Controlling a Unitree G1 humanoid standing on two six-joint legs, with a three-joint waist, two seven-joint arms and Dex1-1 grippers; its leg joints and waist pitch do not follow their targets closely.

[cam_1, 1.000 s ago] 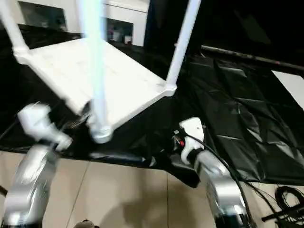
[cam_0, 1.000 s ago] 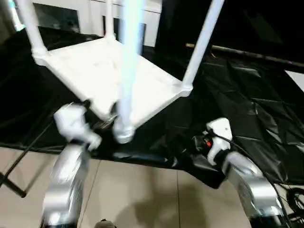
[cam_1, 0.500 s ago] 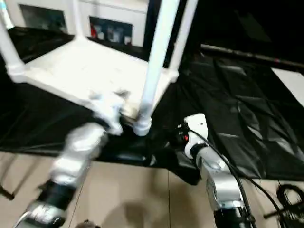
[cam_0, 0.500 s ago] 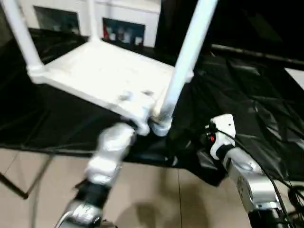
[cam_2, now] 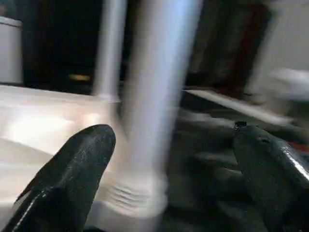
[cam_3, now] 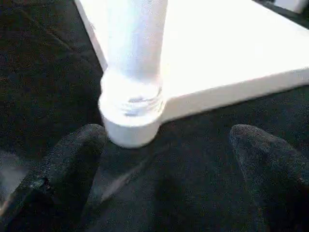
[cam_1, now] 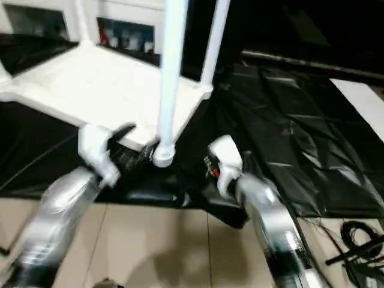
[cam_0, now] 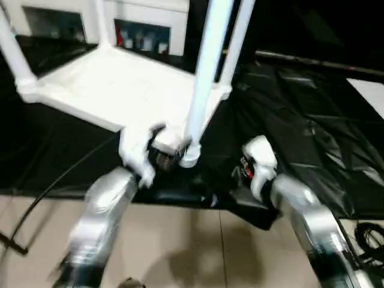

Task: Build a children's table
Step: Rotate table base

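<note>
The children's table lies upside down on a black sheet, its white tabletop [cam_0: 120, 90] facing down and its white legs standing up from the corner sockets. The nearest leg [cam_0: 204, 78] rises from the near corner socket [cam_0: 189, 157]. My left gripper [cam_2: 169, 159] is open just left of that socket, and the leg [cam_2: 159, 96] stands beyond the gap between its black fingers [cam_2: 72, 169]. My right gripper [cam_3: 164, 159] is open on the other side, low over the sheet, facing the same socket [cam_3: 130, 116]. Neither holds anything.
The black sheet [cam_0: 300, 120] covers the ground to the right and behind. Tiled floor [cam_0: 180, 240] lies in front. A white glass-door cabinet [cam_0: 150, 30] stands at the back. Black cables [cam_0: 369, 237] lie at the right, and a thin cable [cam_0: 60, 180] runs along the left.
The view has shifted. My left arm has swung in from the left to the near corner socket. My right wrist has come a little closer to that corner.
</note>
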